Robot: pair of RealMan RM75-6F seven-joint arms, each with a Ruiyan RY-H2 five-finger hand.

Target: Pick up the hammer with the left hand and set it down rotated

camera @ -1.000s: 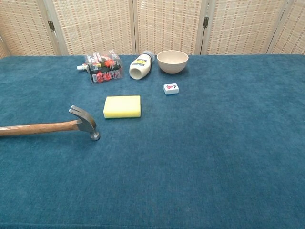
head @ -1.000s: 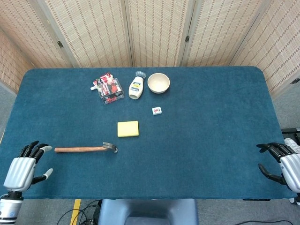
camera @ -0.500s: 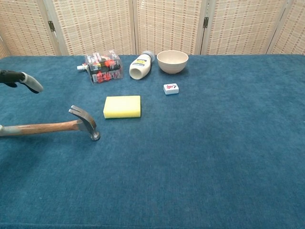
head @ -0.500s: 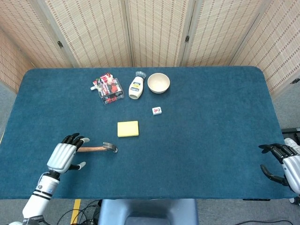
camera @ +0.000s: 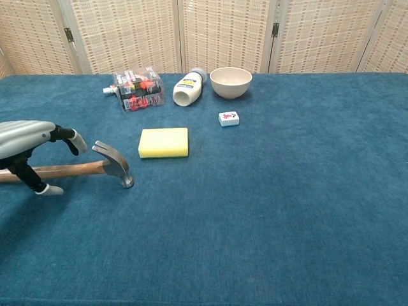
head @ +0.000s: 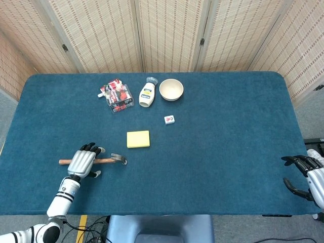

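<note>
Near table's front edge, left hand [head: 82,162] straddles hammer [head: 112,160].

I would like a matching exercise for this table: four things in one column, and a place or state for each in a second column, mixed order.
Things:
1. hammer
2. sponge
3. bottle
4. right hand

Places or states:
A. lying on its side beside the bowl
B. at the table's right edge, holding nothing
C. under the left hand
D. yellow, between hammer and bottle

Pairs: 1-C, 2-D, 3-A, 4-B
</note>
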